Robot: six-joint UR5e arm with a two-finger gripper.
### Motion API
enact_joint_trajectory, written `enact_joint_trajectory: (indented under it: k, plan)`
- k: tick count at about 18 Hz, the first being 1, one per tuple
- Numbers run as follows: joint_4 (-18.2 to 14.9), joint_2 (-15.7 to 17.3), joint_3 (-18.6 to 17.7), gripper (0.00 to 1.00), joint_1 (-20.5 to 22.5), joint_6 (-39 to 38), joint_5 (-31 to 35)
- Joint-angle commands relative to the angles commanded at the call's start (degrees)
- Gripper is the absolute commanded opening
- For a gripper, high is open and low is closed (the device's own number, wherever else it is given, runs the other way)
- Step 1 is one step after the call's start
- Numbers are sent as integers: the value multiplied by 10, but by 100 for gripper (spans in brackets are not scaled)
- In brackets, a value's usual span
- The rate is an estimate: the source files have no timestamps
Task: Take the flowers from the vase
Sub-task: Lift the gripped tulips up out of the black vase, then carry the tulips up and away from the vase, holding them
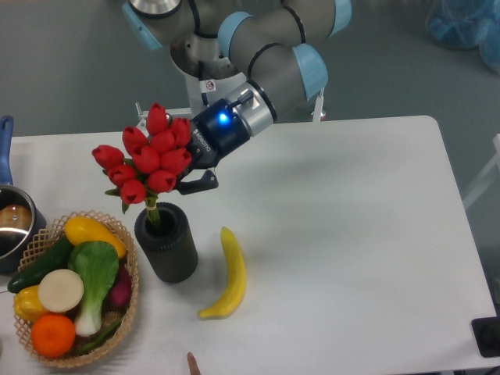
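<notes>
We see red flowers [148, 158] with a smooth, slightly glossy, plastic-like sheen on the buds. The vase [166, 248] looks matt and dark, almost rubbery. The gripper [195, 176] is black, matt plastic or metal, behind a grey satin arm [258, 55] with pale blue glossy caps. The worktop [351, 234] is smooth, white and matt. By its left edge, the basket [125, 312] is rough woven wicker and the pot [12, 223] is shiny metal. The banana [229, 273] looks smooth and waxy.
</notes>
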Motion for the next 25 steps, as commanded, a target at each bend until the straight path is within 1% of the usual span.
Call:
enact_joint_trajectory:
  k: [2, 7, 11, 17, 20, 23, 25]
  plan:
    - [-1, 3, 3, 39, 3, -3, -3]
    - [-1, 7, 30, 39, 17, -66, -11]
    - [-1, 9, 31, 39, 17, -79, -26]
    - [-3, 5, 40, 39, 22, -89, -72]
    - [-3, 5, 40, 39, 25, -111, -86]
    - [-3, 5, 42, 39, 32, -112, -88]
    - [-3, 4, 54, 39, 38, -112, -85]
